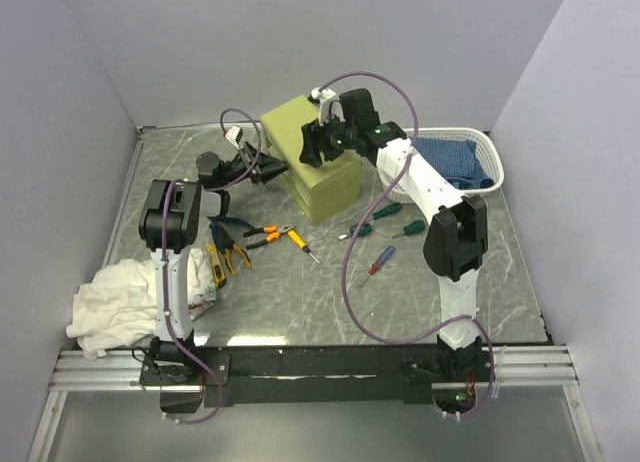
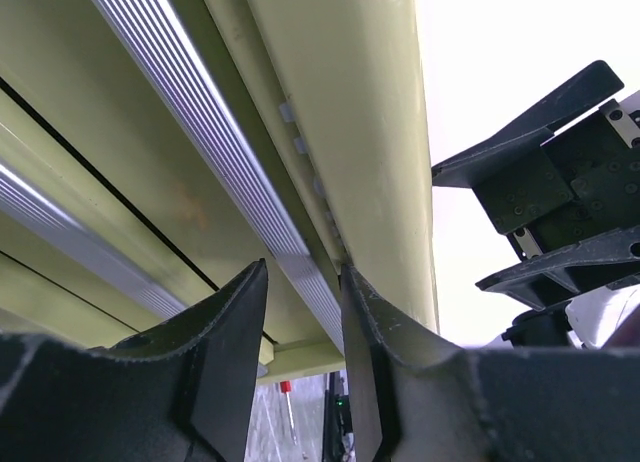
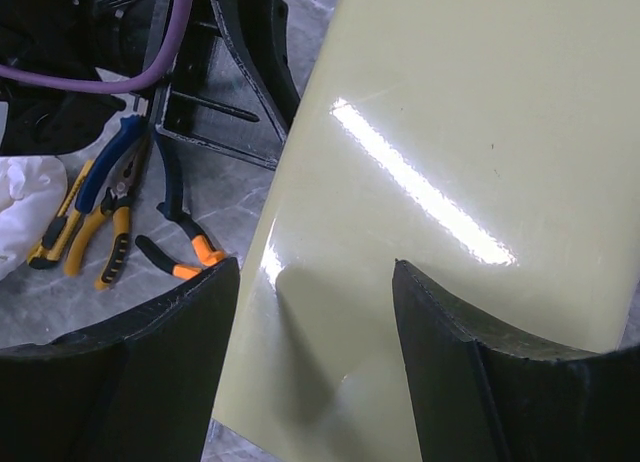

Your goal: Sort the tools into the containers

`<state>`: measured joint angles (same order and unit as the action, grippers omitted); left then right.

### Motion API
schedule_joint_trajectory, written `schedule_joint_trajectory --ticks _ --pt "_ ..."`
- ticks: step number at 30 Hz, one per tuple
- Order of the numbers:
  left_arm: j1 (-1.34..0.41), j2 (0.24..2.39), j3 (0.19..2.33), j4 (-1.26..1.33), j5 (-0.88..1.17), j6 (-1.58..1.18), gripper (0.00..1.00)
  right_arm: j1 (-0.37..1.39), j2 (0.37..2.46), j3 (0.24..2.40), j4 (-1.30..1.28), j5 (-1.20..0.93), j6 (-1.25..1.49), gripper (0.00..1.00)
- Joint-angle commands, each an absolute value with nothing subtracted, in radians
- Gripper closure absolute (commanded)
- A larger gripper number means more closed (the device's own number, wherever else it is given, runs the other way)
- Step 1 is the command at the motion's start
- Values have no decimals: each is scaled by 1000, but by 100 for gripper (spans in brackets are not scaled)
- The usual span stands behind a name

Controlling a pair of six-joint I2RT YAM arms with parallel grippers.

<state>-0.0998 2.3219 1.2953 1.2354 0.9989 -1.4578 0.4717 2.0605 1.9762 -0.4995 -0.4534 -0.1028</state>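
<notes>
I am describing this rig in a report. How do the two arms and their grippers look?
The left arm and right arm have white links with bulky black joint housings. A purple cable loops loosely along each. The left gripper and right gripper are black; their fingers are matte blades with curved, rough edges.

Sits boxed in on three sides by plain, pale lavender-grey walls [image 1: 330, 42]. Lit evenly from above, with only soft shadows. Floored with a grey, marble-veined tabletop [image 1: 300, 302], bounded at the near edge by silver aluminium rails [image 1: 100, 367] and a black base plate [image 1: 320, 362].
</notes>
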Motion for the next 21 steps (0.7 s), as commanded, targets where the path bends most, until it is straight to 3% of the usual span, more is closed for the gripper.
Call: schedule_joint_trajectory --ticks 1,13,21 --pt "-104 2335 1315 1295 974 -1460 59 449 2092 1917 -675 -368 -107 29" --pt "-117 2396 1365 1265 959 -1462 60 451 2094 1899 -678 -364 -100 29" --pt "-147 2436 1431 1440 974 -1574 60 451 2109 1898 -686 -376 -95 29"
